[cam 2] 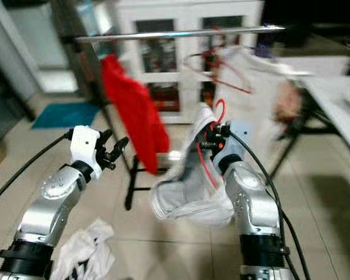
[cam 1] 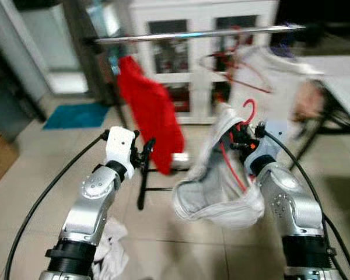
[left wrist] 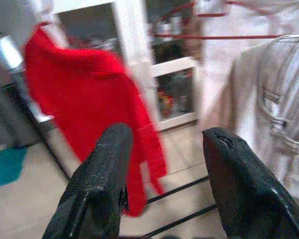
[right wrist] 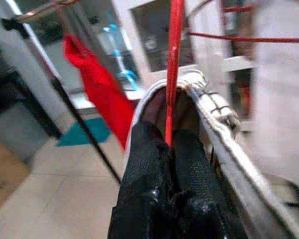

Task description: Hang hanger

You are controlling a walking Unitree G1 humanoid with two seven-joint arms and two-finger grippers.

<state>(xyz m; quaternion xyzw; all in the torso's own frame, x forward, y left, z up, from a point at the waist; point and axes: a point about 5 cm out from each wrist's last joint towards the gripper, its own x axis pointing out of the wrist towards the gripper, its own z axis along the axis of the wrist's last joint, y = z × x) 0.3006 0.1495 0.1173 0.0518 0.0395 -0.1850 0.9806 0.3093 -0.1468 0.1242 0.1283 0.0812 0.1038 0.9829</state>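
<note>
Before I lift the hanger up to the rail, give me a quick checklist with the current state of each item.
1. Right gripper shut on the red hanger: ok.
2. White garment on the hanger: ok, though it sags low.
3. Hook pointing up toward the rail: ok.
4. Free rail space between the red garment and the hung white clothing: ok.
5. Left gripper open and apart from the load: ok.
</note>
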